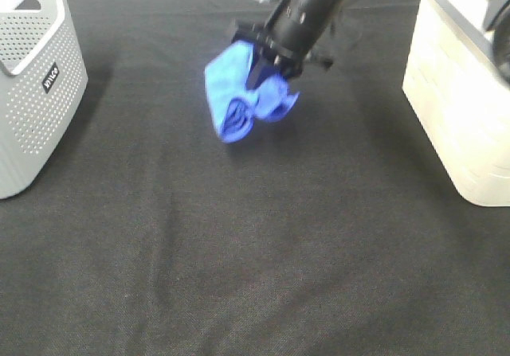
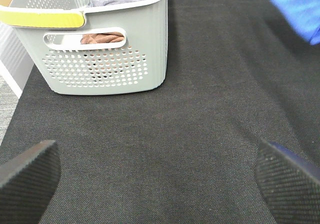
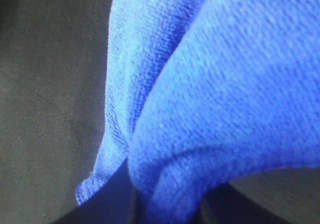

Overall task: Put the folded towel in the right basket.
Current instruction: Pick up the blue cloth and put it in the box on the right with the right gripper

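Note:
The folded blue towel [image 1: 239, 93] hangs bunched from my right gripper [image 1: 269, 68], which is shut on it and holds it above the black cloth at the back middle. The towel fills the right wrist view [image 3: 220, 83] and the fingertips show at the bottom edge there. A corner of it shows in the left wrist view [image 2: 300, 8]. The right basket [image 1: 462, 101], cream white, stands at the right edge, apart from the towel. My left gripper [image 2: 160, 184] is open and empty over the black cloth, out of the exterior view.
A grey perforated basket [image 1: 36, 85] stands at the far left; the left wrist view shows its wall [image 2: 105, 63], with brown and grey cloth inside. A black cloth [image 1: 255, 252] covers the table.

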Motion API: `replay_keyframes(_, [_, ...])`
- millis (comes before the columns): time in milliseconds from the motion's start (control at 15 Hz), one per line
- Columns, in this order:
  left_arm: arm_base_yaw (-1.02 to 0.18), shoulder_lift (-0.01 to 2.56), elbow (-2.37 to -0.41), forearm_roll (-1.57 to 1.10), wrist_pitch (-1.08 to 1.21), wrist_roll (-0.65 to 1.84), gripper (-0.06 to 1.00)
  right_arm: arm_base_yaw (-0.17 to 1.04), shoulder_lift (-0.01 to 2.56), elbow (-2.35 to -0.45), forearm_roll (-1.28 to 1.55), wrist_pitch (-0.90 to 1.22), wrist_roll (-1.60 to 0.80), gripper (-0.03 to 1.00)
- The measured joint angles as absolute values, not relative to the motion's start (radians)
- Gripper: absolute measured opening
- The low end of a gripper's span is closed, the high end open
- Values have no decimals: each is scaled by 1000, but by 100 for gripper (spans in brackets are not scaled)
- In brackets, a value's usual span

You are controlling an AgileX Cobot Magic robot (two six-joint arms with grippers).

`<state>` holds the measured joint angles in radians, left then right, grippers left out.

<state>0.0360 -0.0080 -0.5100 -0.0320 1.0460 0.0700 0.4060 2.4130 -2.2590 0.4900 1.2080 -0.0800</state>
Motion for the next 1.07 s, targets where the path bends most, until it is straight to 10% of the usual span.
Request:
replay_keyframes(333, [36,-8,-510,-32,1046,70,99,344,2110,-2253,296,1215,-68,21])
replay_keyframes(1067, [36,-8,-510,-32,1046,70,99,-243,1964,-2055,258,1222,-54,20])
